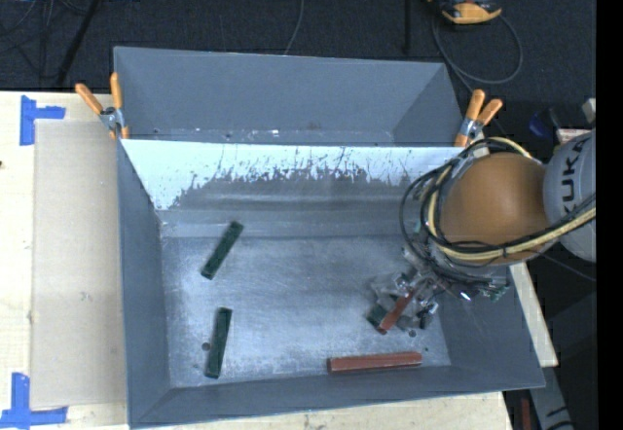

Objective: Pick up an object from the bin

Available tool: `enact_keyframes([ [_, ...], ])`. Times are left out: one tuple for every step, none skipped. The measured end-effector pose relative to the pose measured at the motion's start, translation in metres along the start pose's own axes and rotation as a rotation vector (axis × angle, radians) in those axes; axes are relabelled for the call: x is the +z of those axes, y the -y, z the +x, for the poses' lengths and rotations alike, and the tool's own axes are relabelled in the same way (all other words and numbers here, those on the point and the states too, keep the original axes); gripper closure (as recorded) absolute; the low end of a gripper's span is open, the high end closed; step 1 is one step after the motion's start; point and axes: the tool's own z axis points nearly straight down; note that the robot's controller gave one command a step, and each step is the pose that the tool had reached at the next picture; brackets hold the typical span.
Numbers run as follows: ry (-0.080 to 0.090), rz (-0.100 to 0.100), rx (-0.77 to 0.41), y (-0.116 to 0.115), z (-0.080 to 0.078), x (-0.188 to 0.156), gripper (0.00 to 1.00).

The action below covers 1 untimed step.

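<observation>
My gripper [400, 307] is low over the bin floor at the right, under the arm's orange dome. A short red-brown bar [395, 314] slants between its fingers, and the fingers are shut on it. A small dark green piece [377, 319] sits at the bar's lower left end, touching it. A longer red-brown bar [375, 361] lies flat just below the gripper, near the bin's front wall.
Two dark green bars lie on the left half of the floor: one [221, 250] tilted in the upper left, another [217, 341] near the front left corner. The bin's right wall is close beside the gripper.
</observation>
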Motion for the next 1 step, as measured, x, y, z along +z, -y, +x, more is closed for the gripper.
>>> enact_keyframes([
  [-0.009,0.000,0.064,0.0523,0.0006,-0.1794,1.00],
])
